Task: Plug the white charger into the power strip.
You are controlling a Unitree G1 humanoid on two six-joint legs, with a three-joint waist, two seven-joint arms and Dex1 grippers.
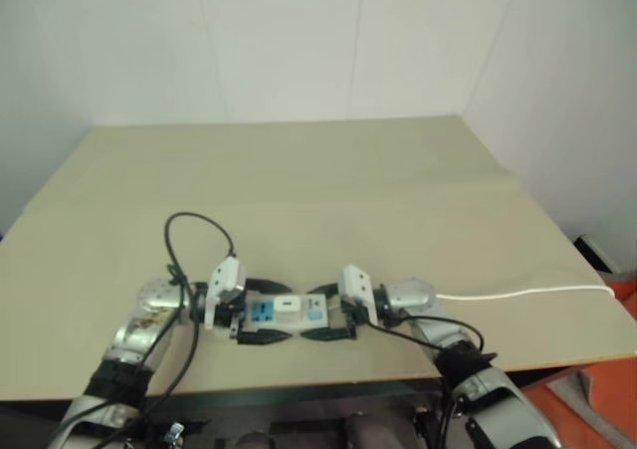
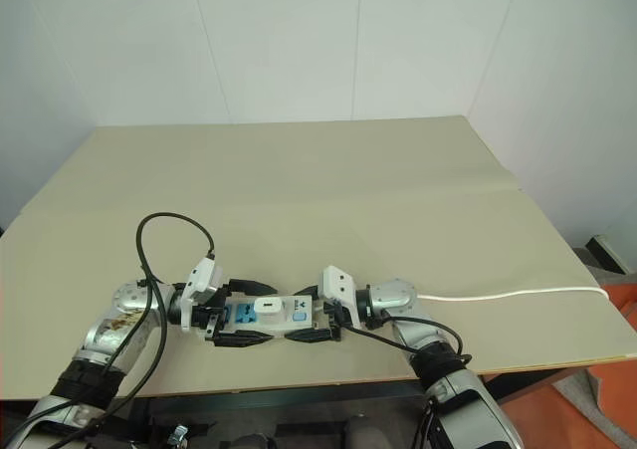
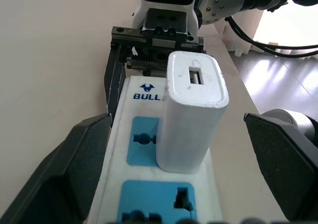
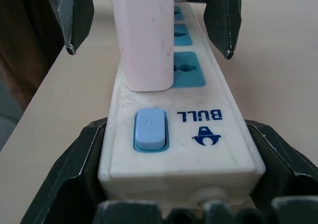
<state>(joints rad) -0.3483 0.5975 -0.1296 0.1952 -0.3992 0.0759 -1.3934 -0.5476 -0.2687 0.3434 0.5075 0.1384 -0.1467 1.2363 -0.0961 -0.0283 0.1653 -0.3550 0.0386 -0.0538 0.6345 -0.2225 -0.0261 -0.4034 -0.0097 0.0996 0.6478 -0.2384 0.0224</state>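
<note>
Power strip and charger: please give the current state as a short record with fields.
charger: white charger stands upright in a socket of the power strip
strip position: lying on the table, near its front edge
left gripper: open, fingers either side of charger, apart from it
right gripper: shut on the strip's switch end

bench point(image 2: 328, 190): carries everything; the things sit close to its near edge.
power strip point(image 2: 267, 317): lies flat on the bench, running left to right between the two grippers.
white charger point(image 2: 265, 306): stands upright on the power strip, in a socket near the strip's middle.
left gripper point(image 2: 242, 312): at the strip's left end, jaws apart on either side of it.
right gripper point(image 2: 304, 315): at the strip's right end, jaws against both long sides.
cord point(image 2: 518, 293): lies on the bench, running right to its edge.
</note>
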